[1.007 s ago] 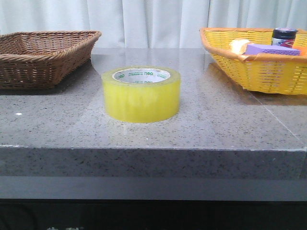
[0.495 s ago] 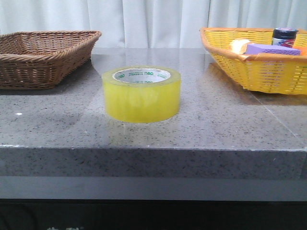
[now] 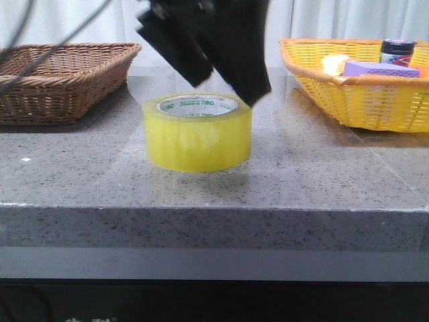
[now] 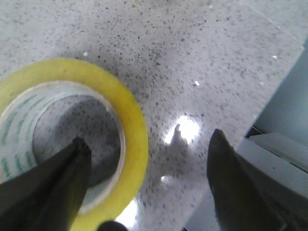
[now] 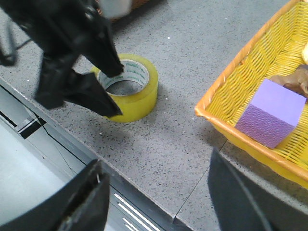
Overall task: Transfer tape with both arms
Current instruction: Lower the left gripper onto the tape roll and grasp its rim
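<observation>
Tape (image 3: 198, 131) on table, left claw (image 3: 218, 74) wide above, top cropped, right claw (image 5: 156, 192) wide.

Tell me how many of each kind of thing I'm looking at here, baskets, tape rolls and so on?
Baskets: 2, a brown wicker basket and a yellow basket
Tape rolls: 1, the tape
Purple sponge blocks: 1, the purple block in the yellow basket
Dark-capped jars: 1, the jar in the yellow basket
Other items in the yellow basket: too hidden to count
Total: 5
</observation>
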